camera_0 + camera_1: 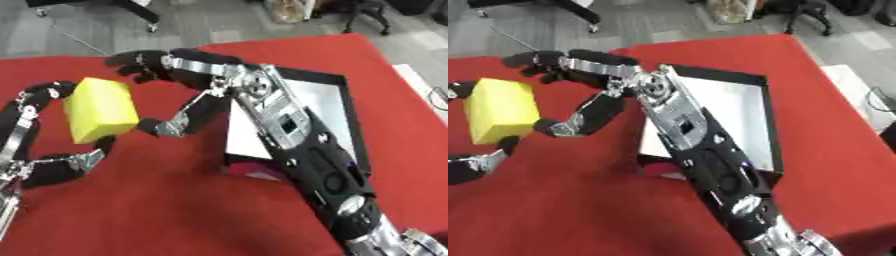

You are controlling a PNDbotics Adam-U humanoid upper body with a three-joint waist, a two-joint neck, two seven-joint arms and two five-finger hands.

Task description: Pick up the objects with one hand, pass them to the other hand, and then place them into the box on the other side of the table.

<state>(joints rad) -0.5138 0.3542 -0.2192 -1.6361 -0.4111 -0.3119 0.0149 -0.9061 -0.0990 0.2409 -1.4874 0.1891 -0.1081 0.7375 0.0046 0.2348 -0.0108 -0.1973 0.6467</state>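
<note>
Left eye view, itemised.

Table (175,210): covered in red cloth, running askew across both views; grey floor beyond its far edge.

Yellow block (101,107): box-shaped, plain yellow, held above the cloth at the table's left side. Long axis runs roughly from the far edge toward the near edge, tilted slightly, with the far end a little to the left of the near end. A broad face is turned up toward the camera; a narrower face shows along the far top edge.

Left hand (35,125): black with silver joints, entering from the left edge. Fingers curled round the block, one set hooked over its far left corner, another tucked under its near end. The block is held by this hand.

Right hand (188,85): on a long black and silver arm that rises from the lower right corner and crosses over the box. Spread wide: fingers extended above the block's far right corner, thumb reaching down to just beside its near right edge. Whether any fingertip touches the block cannot be told.

Box (754,120): shallow, black-walled with a pale floor, open top, resting on the cloth right of centre, well apart from the block. Part of it is hidden by the right arm.
</note>
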